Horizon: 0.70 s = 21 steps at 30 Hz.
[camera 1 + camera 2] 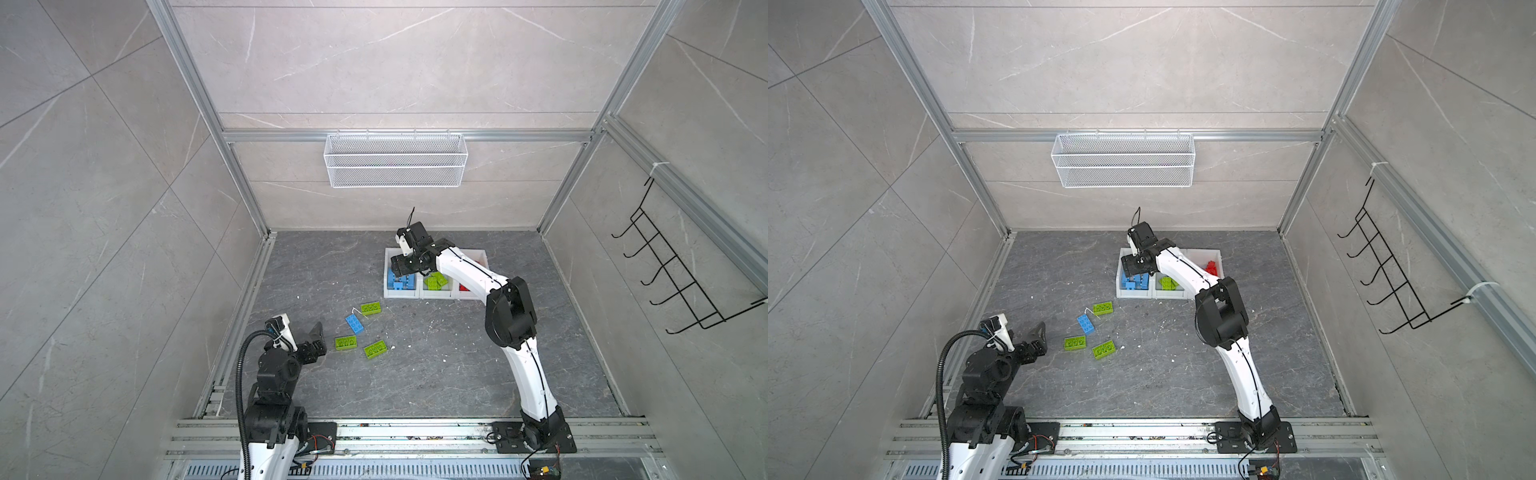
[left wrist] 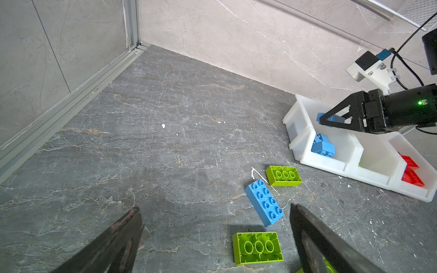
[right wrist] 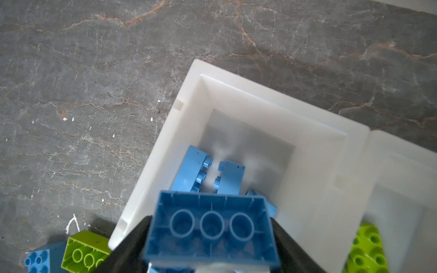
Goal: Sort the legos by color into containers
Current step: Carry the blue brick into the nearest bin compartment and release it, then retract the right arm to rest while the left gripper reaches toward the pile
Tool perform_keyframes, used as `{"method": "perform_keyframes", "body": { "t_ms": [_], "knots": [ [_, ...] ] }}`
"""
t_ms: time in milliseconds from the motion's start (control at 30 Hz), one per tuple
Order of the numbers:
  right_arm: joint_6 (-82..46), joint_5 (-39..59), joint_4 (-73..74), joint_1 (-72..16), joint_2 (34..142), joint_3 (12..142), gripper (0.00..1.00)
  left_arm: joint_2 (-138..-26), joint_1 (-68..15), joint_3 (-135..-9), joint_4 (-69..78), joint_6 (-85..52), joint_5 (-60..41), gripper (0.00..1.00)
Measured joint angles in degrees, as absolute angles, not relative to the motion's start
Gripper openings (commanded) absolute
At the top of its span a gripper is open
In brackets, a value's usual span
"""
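While your right claw (image 3: 210, 238) hangs directly over the blue bin (image 3: 260, 93), the blue brick (image 3: 210, 224) lies between its jaws, long axis spanning them; pinched or loose, it's hard to tell. Your left claw (image 2: 214, 208) gapes wide, empty.

Scanning all four views, and nothing legible turns up: no lettering, label, brand or number on the legos (image 1: 370, 308), the containers (image 1: 399, 296), the wire basket (image 1: 395, 160) or the bench (image 1: 415, 374).
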<state>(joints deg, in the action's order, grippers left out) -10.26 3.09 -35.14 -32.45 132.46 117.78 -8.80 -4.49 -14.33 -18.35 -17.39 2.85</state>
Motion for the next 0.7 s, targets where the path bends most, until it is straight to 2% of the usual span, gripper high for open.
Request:
{"method": "perform_keyframes", "body": {
  "t_ms": [133, 267, 467, 700],
  "knots": [
    [-10.3, 4.2, -34.8, -32.4, 131.3, 116.2, 0.80, -9.5, -4.5, -14.3, -18.3, -17.4, 3.0, 1.00],
    [-10.7, 6.5, -31.2, -32.4, 123.5, 105.9, 0.81, -11.4, -4.5, -14.3, -18.2, -17.4, 3.0, 1.00],
    [-11.4, 9.8, -20.9, -32.5, 98.0, 80.8, 0.81, -18.7, -4.5, -15.2, -17.8, -20.3, 2.6, 1.00],
    [-11.0, 9.6, -12.8, -32.5, 69.8, 60.4, 0.81, -42.9, -7.4, -26.3, -17.2, -26.7, -3.0, 1.00]
  ]
}}
